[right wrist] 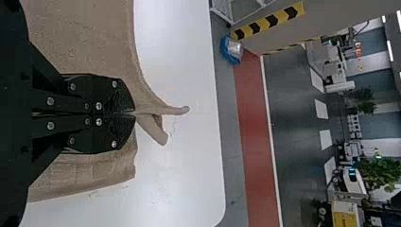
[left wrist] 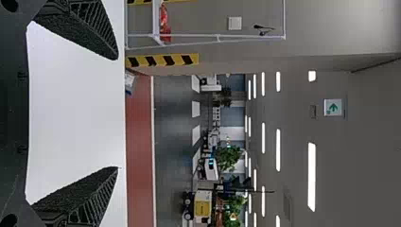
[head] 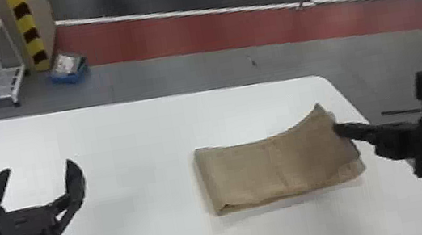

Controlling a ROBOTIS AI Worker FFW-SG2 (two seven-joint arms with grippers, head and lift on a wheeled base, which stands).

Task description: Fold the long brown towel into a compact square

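While the left end effector (head: 38, 164) hangs with fingers wide apart over the tabletop (head: 132, 140), the right end effector (head: 340, 130) pinches the brown towel (head: 251, 169) by its raised right end.

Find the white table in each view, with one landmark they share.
Head view: table across the lower part, under the towel.
Left wrist view: table, between the left hand's open fingers.
Right wrist view: table, beyond the right hand.
Shared landmark: red floor strip.

Brown towel (head: 247, 170), white table (head: 136, 140), yellow-and-black striped post (head: 29, 33).
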